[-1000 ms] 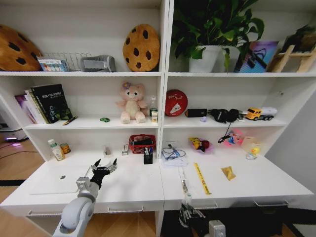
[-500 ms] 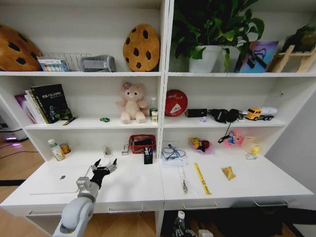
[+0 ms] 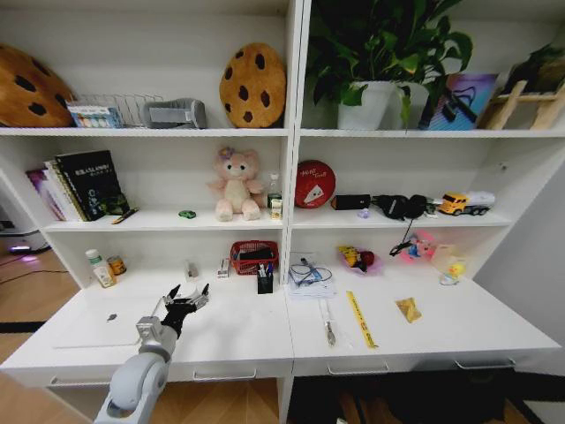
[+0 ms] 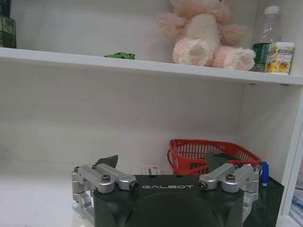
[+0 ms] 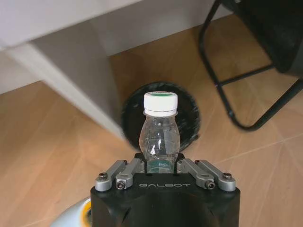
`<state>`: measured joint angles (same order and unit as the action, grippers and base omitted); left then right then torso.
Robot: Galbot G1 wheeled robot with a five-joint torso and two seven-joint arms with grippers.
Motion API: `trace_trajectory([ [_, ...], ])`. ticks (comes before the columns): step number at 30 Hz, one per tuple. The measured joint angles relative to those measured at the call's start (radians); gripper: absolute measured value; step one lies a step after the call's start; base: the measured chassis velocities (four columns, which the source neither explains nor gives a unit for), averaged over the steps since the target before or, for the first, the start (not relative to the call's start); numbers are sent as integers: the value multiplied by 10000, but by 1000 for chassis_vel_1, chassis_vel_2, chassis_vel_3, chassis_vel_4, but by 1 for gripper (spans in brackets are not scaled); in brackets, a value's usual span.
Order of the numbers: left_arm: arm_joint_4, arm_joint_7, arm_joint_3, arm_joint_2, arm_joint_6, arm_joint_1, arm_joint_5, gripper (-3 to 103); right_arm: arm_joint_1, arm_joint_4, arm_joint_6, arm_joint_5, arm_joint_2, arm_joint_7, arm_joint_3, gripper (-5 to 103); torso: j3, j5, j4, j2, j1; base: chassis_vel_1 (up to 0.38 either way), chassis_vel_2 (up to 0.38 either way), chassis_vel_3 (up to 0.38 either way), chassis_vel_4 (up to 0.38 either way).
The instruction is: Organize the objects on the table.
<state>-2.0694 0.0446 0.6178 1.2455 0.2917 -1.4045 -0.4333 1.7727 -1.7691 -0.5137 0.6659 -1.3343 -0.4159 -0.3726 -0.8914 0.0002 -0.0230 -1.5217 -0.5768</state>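
Clear plastic, white-capped: our right gripper (image 5: 161,166) clenches the small bottle (image 5: 160,137) tipped well over, down below the table's (image 3: 265,336) edge, above a wood floor (image 5: 52,156). Our left gripper (image 3: 185,295) hovers over the tabletop beside the silver laptop (image 3: 101,320), fingers (image 4: 107,163) spread.

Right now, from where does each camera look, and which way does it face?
Head: high, facing the desk and shelves; left arm with open left pincer.
Left wrist: behind left pincer, facing basket and bear.
Right wrist: below the desk, facing floor; right pincer grips bottle.
Head and left wrist share bear, basket.
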Motion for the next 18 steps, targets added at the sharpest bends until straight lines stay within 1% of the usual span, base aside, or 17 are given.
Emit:
trace_trajectory([
  [1, 0, 0, -1, 0, 0, 1, 0, 100, -349, 709, 377, -285, -35, 342, -103, 25, 0, -1, 0, 0, 0, 0, 0, 0, 0],
  [2, 0, 0, 0, 0, 0, 0, 0, 100, -536, 1042, 576, -382, -47, 517, -148, 25, 0, -1, -1, 0, -1, 0, 0, 0, 0],
  [3, 0, 0, 0, 0, 0, 0, 0, 100, -977, 1785, 938, -544, -74, 917, -239, 25, 0, -1, 0, 0, 0, 0, 0, 0, 0],
  [4, 0, 0, 0, 0, 0, 0, 0, 100, -977, 1785, 938, -544, -74, 917, -239, 25, 0, -1, 0, 0, 0, 0, 0, 0, 0],
  [5, 0, 0, -1, 0, 0, 0, 0, 100, -1297, 2275, 1143, -639, -101, 1200, -300, 25, 0, -1, 0, 0, 0, 0, 0, 0, 0],
  [6, 0, 0, -1, 0, 0, 0, 0, 100, -1297, 2275, 1143, -639, -101, 1200, -300, 25, 0, -1, 0, 0, 0, 0, 0, 0, 0],
  [7, 0, 0, 0, 0, 0, 0, 0, 100, -1589, 2746, 1404, -742, -129, 1467, -345, 25, -1, -1, 1, 0, -1, 0, 0, 0, 0],
  [8, 0, 0, -1, 0, 0, 0, 0, 100, -2211, 3677, 2033, -1099, -185, 2056, -400, 25, 0, 0, 0, 0, 0, 0, 0, 0, 0],
  [9, 0, 0, -1, 0, 0, 0, 0, 100, -2211, 3677, 2033, -1099, -185, 2056, -400, 25, 0, 0, 0, 0, 0, 0, 0, 0, 0],
  [10, 0, 0, 0, 0, 0, 1, 0, 100, -2633, 4340, 2511, -1406, -227, 2543, -453, 25, 0, -1, 2, 0, -1, 0, 0, 0, 0],
  [11, 0, 0, 0, 0, 0, 1, 0, 100, -2633, 4340, 2511, -1406, -227, 2543, -453, 25, 0, -1, 2, 0, -1, 0, 0, 0, 0],
  [12, 0, 0, 0, 0, 0, 1, 0, 100, -2990, 5035, 2901, -1619, -267, 2928, -467, 25, -1, -3, 1, 0, -1, 0, 0, 0, 0],
  [14, 0, 0, -1, 0, 0, 0, 0, 100, -3497, 6013, 3320, -1808, -336, 3323, -459, 25, -1, 0, -3, 0, -1, 0, 0, 0, 0],
  [15, 0, 0, -1, 0, 0, 0, 0, 100, -3497, 6013, 3320, -1808, -336, 3323, -459, 25, -1, 0, -3, 0, -1, 0, 0, 0, 0],
  [16, 0, 0, 0, 0, 0, 0, 0, 100, -3821, 6642, 3565, -1915, -376, 3510, -442, 25, 0, -2, 0, 0, -1, 0, 0, 0, 0],
  [17, 1, 0, 0, 0, 0, 0, 0, 100, -4182, 7318, 3852, -2043, -425, 3680, -395, 25, -1, -1, -2, 0, -1, 0, 0, 0, 0],
  [18, 0, -1, -1, 0, 0, 1, 0, 100, -4645, 8073, 4322, -2229, -467, 3864, -321, 25, -1, 1, -2, 0, 0, 0, 0, 0, 0],
])
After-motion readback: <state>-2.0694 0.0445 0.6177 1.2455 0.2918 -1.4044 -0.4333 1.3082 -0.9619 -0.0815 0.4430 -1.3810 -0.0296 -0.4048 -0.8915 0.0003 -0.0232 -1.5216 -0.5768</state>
